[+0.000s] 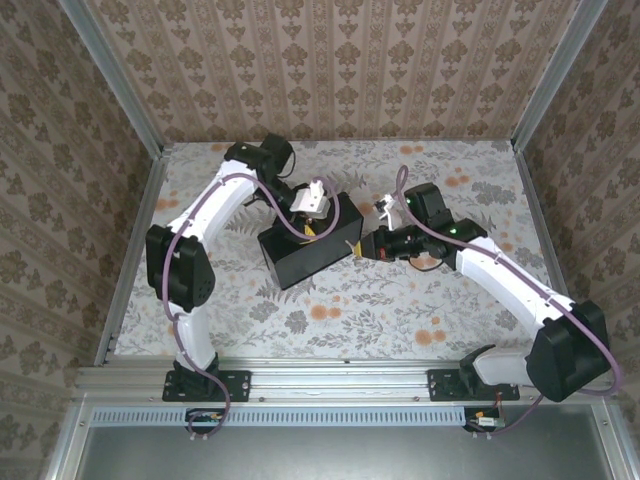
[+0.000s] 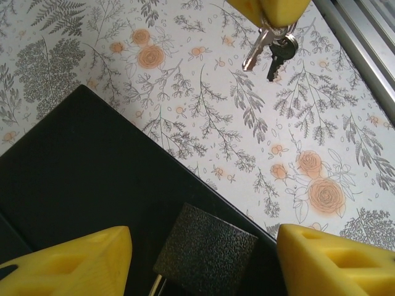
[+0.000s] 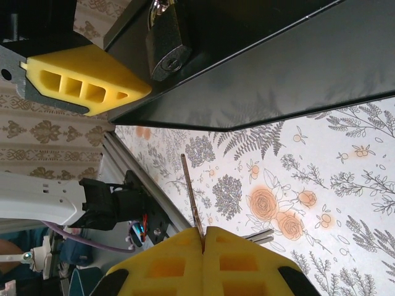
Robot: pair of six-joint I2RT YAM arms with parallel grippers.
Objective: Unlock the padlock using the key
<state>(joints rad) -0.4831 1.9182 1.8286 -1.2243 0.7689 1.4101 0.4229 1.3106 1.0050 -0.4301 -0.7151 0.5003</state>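
Observation:
The padlock (image 2: 207, 250) is a small dark lock with a rough textured body, hanging at the edge of the black box (image 1: 305, 250). In the right wrist view the padlock (image 3: 166, 43) shows its keyhole face and silver shackle. My left gripper (image 2: 203, 239) is open, with one yellow finger on each side of the lock and a gap on both sides. My right gripper (image 3: 203, 234) is shut on the key (image 3: 192, 197). Its thin blade points toward the box but stays well short of the keyhole. In the top view the right gripper (image 1: 368, 243) sits just right of the box.
Spare keys (image 2: 266, 52) on the same ring dangle below the right gripper's finger. The left gripper's yellow finger (image 3: 86, 80) sits right beside the lock. The floral table (image 1: 330, 320) has free room in front of the box. The aluminium rail (image 2: 364, 43) marks the table edge.

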